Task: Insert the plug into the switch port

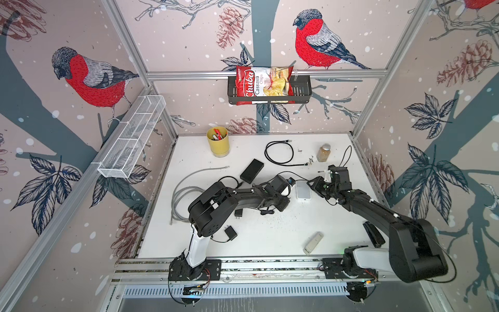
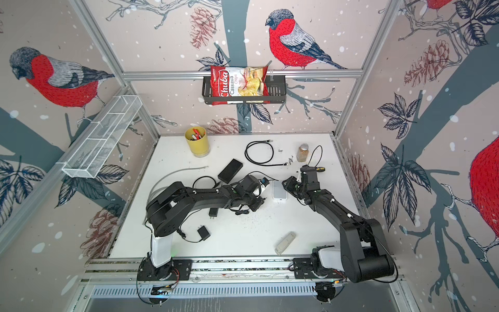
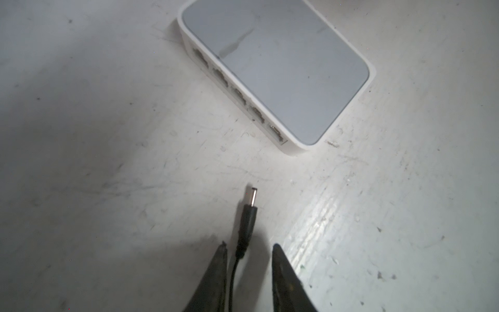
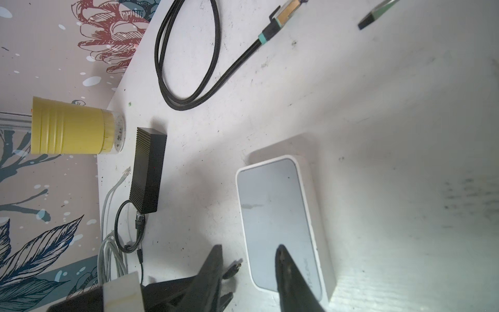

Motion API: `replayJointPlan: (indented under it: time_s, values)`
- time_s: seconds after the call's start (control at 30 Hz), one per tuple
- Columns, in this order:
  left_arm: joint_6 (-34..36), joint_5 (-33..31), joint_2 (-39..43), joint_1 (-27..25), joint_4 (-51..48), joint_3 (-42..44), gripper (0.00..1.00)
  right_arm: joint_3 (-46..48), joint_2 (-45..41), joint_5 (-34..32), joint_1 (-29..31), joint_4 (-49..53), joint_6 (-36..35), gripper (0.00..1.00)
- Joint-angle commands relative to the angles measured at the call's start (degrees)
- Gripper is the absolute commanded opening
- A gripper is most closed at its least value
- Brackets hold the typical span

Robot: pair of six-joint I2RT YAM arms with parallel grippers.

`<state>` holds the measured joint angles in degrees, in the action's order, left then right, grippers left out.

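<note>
Black plug lies loose ahead of my left gripper, jaws partly apart. My right gripper, part-open too, holds nothing beside the white switch.

Bystanding objects on the white table.
Yellow ribbed plastic cup of markers; coiled black cable; amber glass bottle.

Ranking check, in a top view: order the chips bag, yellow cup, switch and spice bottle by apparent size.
1. chips bag
2. yellow cup
3. switch and spice bottle look about alike; left unranked.
</note>
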<state>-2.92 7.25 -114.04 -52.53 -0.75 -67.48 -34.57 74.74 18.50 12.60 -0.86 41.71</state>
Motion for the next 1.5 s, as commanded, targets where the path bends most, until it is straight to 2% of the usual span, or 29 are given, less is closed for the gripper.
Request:
replayJointPlan:
  time_s: [0.0, 0.3, 0.43, 0.57, 0.67, 0.9, 1.03, 1.23, 1.47]
  values:
    - [2.4, -1.9, -1.1, -0.4, -3.4, -1.1, 0.24, 0.6, -0.7, 1.0, -0.8, 0.4, -1.6, 0.35]
    - [3.4, -2.2, -2.8, -0.5, -5.0, -1.1, 0.13, 0.1, -1.1, 2.3, -2.7, 1.1, -3.0, 0.34]
    - [3.3, -2.2, -2.3, -0.5, -4.8, -0.1, 0.00, 0.3, -1.4, 2.6, -3.0, 1.2, -3.4, 0.34]
    - [3.2, -2.4, -1.3, -0.5, -3.7, 0.7, 0.00, 0.5, -0.5, 4.9, -1.9, 0.0, -3.4, 0.35]
    - [2.6, -3.2, 1.5, -0.2, -0.5, 1.7, 0.00, -0.4, 0.3, 4.2, 1.9, -0.5, -2.0, 0.38]
    - [0.2, -4.3, 9.3, 0.8, 10.3, 6.3, 0.00, -0.6, 3.2, 2.4, 9.2, -7.4, 5.7, 0.39]
    - [-0.3, -3.5, 10.8, 0.9, 12.2, 7.8, 0.00, -0.6, 5.6, 1.8, 12.6, -13.2, 10.0, 0.41]
    - [-1.4, -2.9, 11.8, 2.1, 13.4, 9.6, 0.00, -0.6, 7.2, 0.5, 14.8, -16.5, 14.2, 0.34]
    - [-2.0, -2.5, 11.9, 2.4, 14.2, 10.0, 0.00, 1.0, 9.4, 0.7, 16.3, -21.0, 17.9, 0.31]
